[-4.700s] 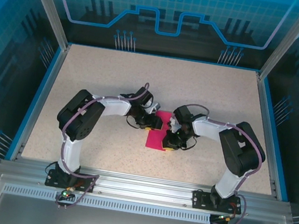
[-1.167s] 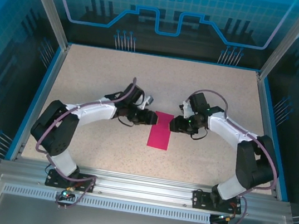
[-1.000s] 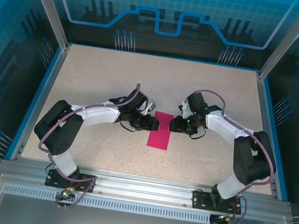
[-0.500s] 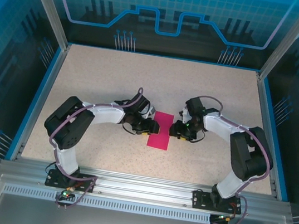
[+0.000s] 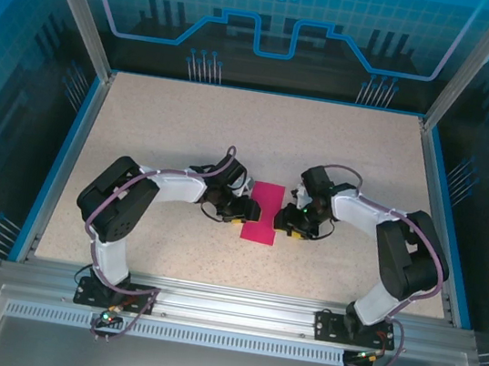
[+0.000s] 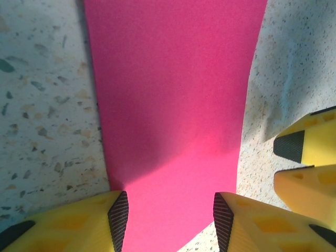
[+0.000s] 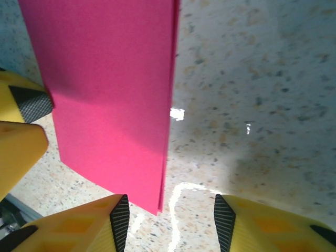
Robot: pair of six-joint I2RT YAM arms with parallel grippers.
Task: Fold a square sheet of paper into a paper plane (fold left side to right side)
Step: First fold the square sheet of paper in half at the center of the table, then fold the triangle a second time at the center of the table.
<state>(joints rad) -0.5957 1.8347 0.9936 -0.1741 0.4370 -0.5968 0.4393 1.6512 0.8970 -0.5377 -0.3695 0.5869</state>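
Left gripper (image 6: 167, 218), yellow wedge fingers with black ribbed pads: jaws apart, clamped on nothing. Between and beyond the tips, flat on the table: thin magenta-pink sheet of paper (image 6: 173, 94).

Right gripper (image 7: 167, 218), same yellow-and-black build: jaws apart, empty. Poised over a corner and one long edge of the paper. Faces the left gripper across the sheet, tips close.

Progress, as judged: side-to-side half-fold looks done. Narrow rectangle, two layers visible along the long edge in the right wrist view. No point and no wings so far, so nose and wing folds are left.

Paper matte, fine-grained, edges crisp. Underneath, beige speckled tabletop (image 5: 367, 164), smooth, glossy glints near the right gripper.
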